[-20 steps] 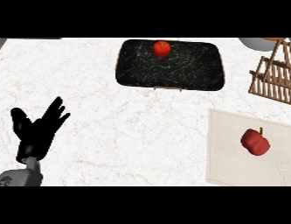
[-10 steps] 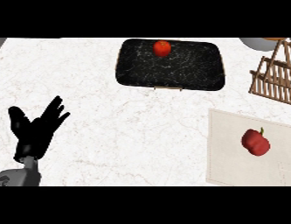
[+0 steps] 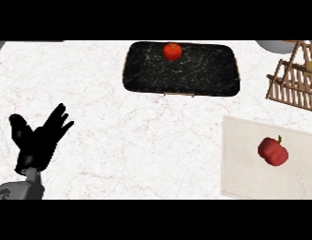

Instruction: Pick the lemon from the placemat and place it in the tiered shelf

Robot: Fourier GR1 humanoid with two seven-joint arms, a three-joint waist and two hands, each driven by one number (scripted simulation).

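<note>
At the lower left of the frame, the left hand [image 3: 38,142] rested over the white counter [image 3: 117,122] with its fingers spread wide, holding nothing. Over at the lower right, a red pepper [image 3: 273,151] lay on a pale placemat [image 3: 241,178]. A small red tomato [image 3: 172,51] sat on a black tray [image 3: 200,75] at the top middle. A wooden tiered shelf [image 3: 300,82] stood at the upper right. No lemon could be made out on the placemat.

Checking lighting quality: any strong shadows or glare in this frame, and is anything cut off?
Head view: light is even, no glare on the counter; only faint shadow under the dark tray. The wooden shelf is cut by the right edge; only the left hand shows.
</note>
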